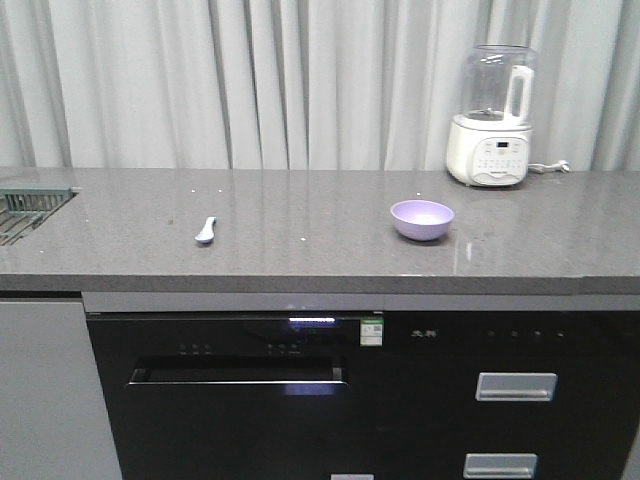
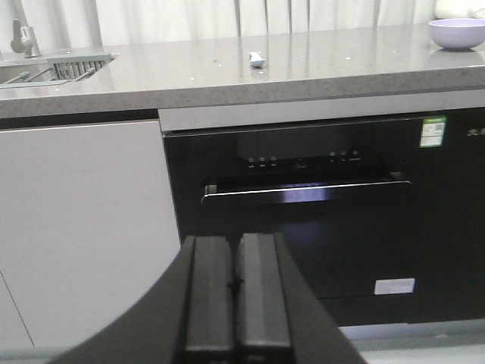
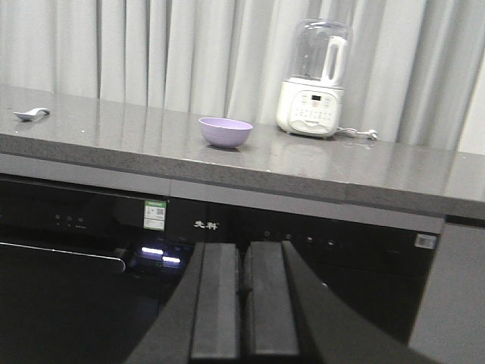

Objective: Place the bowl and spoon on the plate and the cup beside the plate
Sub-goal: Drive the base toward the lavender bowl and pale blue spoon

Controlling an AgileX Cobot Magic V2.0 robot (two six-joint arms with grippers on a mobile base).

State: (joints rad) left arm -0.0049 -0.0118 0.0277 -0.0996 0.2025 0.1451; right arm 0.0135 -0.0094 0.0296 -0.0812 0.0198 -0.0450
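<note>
bowl stands upright on counter, near blender, in front and left of it. spoon lies flat well left of blender. left gripper and right gripper: jaws pressed together, empty, below the blender's level.

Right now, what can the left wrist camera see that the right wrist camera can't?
Only the left wrist view shows the grey slatted sink rack, the metal tap and the shut left pincer. Only the right wrist view shows the clear plastic jug of the white blender and the shut right pincer. Both show the small lavender-purple round bowl, the short pale blue-white spoon, the grey stone countertop and the black built-in appliance.
</note>
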